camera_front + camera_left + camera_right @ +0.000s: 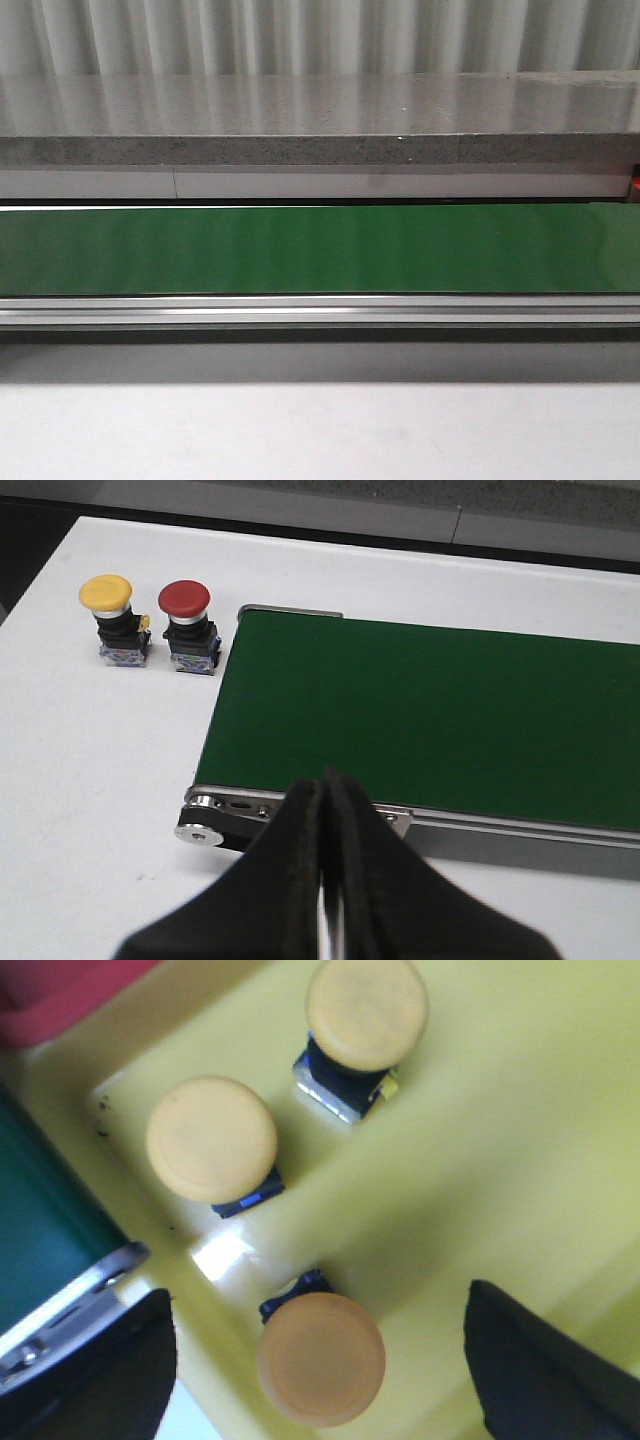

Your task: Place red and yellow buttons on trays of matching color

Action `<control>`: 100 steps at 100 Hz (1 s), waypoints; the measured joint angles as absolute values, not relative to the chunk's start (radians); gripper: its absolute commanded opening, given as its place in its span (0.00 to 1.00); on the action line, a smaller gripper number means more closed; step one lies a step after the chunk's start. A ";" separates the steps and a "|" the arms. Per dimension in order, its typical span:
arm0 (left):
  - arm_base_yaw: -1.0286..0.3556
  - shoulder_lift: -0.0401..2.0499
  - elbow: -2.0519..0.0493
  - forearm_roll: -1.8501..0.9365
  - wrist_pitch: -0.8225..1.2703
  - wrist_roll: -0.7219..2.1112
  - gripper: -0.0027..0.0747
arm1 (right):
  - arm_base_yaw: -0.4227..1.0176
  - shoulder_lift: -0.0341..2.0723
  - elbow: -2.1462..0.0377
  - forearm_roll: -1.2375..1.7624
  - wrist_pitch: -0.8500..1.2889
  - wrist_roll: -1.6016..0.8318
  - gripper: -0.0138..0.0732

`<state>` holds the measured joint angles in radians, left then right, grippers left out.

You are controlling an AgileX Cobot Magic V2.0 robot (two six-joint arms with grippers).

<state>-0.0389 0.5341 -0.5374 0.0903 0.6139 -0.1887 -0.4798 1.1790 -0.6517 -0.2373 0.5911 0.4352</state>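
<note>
The right arm hangs over the yellow tray (520, 1140), its fingers (520, 1370) spread wide above three yellow buttons (212, 1140) standing in it. The left fingers (300, 880) are pressed together, empty, near the green belt (430, 720); a red button (186, 615) and another yellow one stand side by side on the white desk (90, 760).

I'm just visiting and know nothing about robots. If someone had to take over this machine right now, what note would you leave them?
Left gripper: shut, empty, near the green conveyor belt.
Right gripper: open, above the yellow tray, holding nothing.
Done: three yellow buttons stand in that tray.
Left: one yellow button and one red button stand on the white table beside the belt's end.
</note>
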 measured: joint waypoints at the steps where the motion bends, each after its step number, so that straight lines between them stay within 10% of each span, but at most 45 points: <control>1: -0.039 0.534 -0.537 0.090 0.614 -0.189 0.01 | -0.475 1.166 -0.652 -0.237 0.593 0.435 0.84; 47: -0.039 0.534 -0.537 0.090 0.614 -0.189 0.01 | -0.075 0.757 -0.650 -0.227 0.589 0.320 0.81; 87: -0.039 0.534 -0.537 0.090 0.612 -0.189 0.01 | 0.005 0.634 -0.636 -0.227 0.622 0.302 0.07; 100: -0.039 0.534 -0.537 0.090 0.610 -0.189 0.01 | 0.005 0.634 -0.636 -0.227 0.625 0.300 0.08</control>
